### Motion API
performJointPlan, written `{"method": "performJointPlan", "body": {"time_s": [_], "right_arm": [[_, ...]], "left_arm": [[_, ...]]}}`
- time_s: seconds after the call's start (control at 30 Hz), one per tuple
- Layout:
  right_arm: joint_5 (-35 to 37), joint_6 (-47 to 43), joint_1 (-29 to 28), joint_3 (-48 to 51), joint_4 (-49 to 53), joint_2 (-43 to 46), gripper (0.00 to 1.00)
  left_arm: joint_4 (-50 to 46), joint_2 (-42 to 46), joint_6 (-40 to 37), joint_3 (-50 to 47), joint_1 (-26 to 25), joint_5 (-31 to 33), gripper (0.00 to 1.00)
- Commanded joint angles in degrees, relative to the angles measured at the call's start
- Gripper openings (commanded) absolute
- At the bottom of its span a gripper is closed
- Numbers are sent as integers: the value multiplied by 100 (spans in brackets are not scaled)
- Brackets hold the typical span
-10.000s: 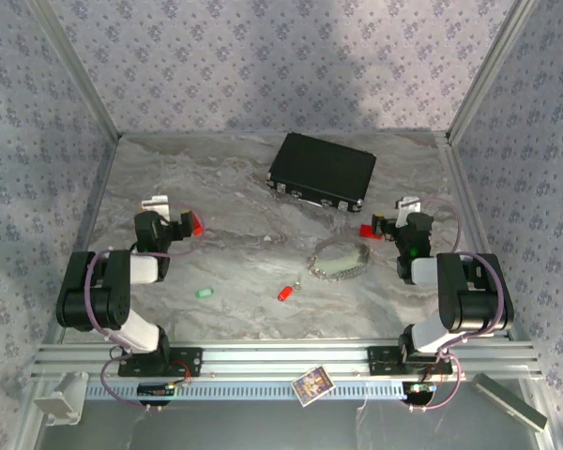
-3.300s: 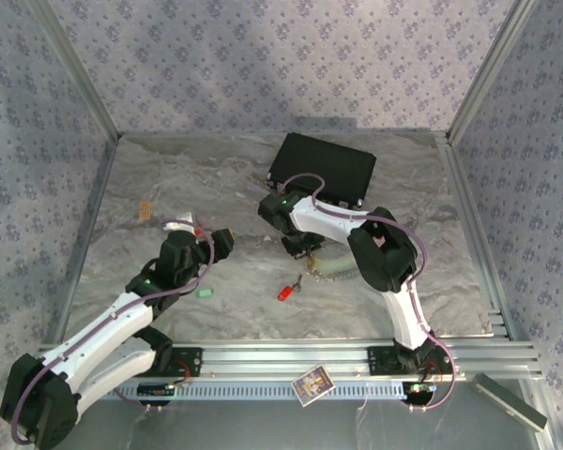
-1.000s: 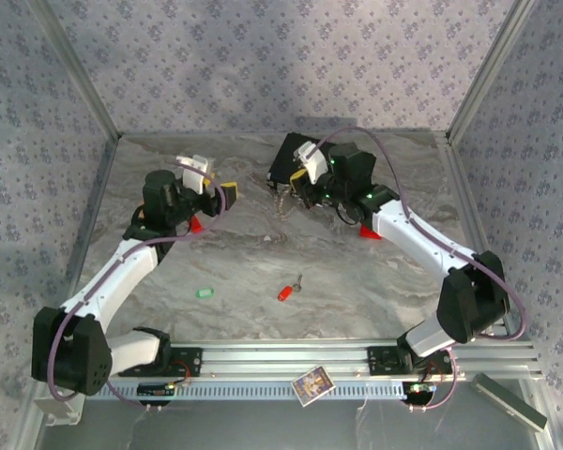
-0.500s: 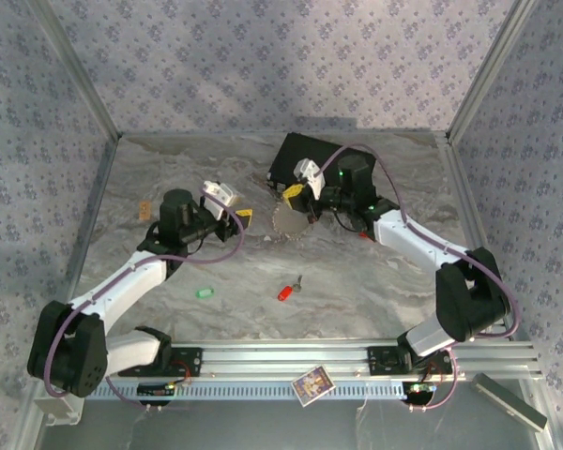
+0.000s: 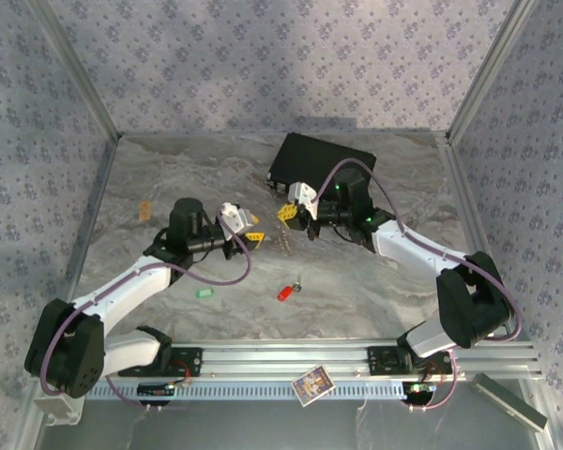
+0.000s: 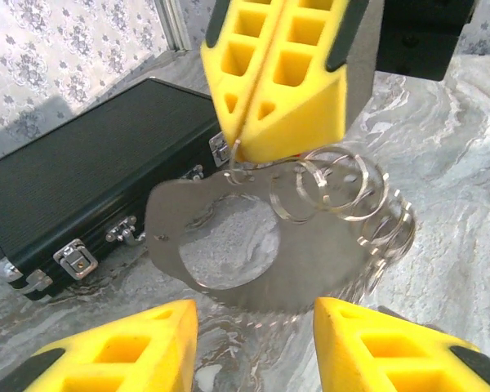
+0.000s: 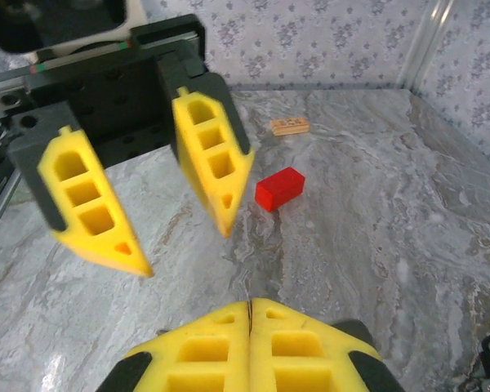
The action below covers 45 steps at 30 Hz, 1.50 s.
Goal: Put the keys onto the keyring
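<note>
My right gripper [image 5: 287,216] hangs above the table's middle, shut on the keyring [image 6: 261,245]. The keyring is a silvery flat plate with a round hole and several wire rings, dangling below the closed yellow fingers [image 6: 278,73]. My left gripper [image 5: 254,229] faces it from the left, open, and the keyring hangs just beyond its fingertips [image 6: 139,347], not between them. In the right wrist view the left gripper [image 7: 184,249] stands open in front of my shut right gripper [image 7: 251,304]. The green key [image 5: 204,292] and the red key [image 5: 284,292] lie on the table nearer the arm bases.
A black case [image 5: 321,169] lies at the back, close behind the keyring [image 5: 285,235]. A red block [image 7: 279,188] and a small tan piece [image 5: 144,210] lie on the left side of the marble table [image 5: 375,291]. Metal rails border the table.
My left gripper has swung right and higher, up to the keyring, with its jaws narrowing. My right gripper has carried the keyring up and left.
</note>
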State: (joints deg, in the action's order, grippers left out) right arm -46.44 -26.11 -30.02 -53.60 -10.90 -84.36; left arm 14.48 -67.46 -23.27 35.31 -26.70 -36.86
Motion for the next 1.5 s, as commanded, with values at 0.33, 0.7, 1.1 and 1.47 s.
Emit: {"method": "performJointPlan", "body": {"time_s": [0.33, 0.7, 1.1, 1.47], "right_arm": [[-234, -1015, -307, -448, 1150, 100, 0], [-230, -1164, -478, -541, 1323, 4, 0], [-206, -1111, -630, -572, 1259, -115, 0], [-207, -1048, -696, -565, 1217, -160, 0]], "left_arm": [[-155, 157, -576, 47, -120, -264, 34], [-319, -28, -671, 96, -151, -248, 29], [-188, -199, -579, 55, -195, -573, 29], [-84, -208, -525, 52, -208, -754, 23]]}}
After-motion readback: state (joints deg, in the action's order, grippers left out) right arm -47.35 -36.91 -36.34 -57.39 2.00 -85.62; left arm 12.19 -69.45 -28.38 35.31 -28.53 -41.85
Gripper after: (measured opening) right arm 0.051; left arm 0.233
